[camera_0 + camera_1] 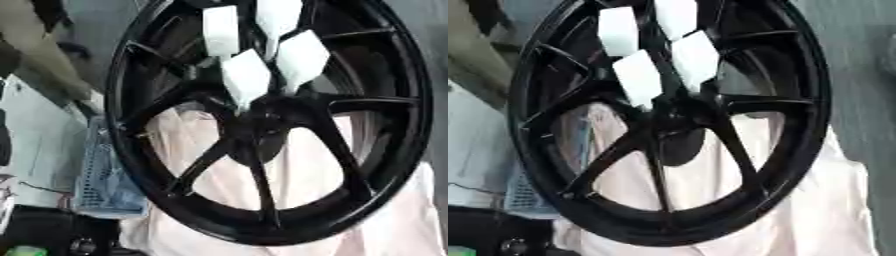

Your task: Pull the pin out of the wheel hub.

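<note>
A large black spoked wheel (398, 125) stands nearly upright and fills both views. Its dark hub (258, 131) sits where the spokes meet. I cannot make out the pin against the black hub. My right hand (247, 77) shows only as several white pieces reaching down from the top edge. The lowest piece ends just above the hub. Whether the hand holds anything there is hidden. My left hand is not visible.
A pale pink cloth (394, 225) lies under and behind the wheel. To the left stands a blue mesh basket (103, 187), beside a light surface (39, 145). Dark equipment (52, 235) fills the lower left corner, with a small green thing (24, 251) in it.
</note>
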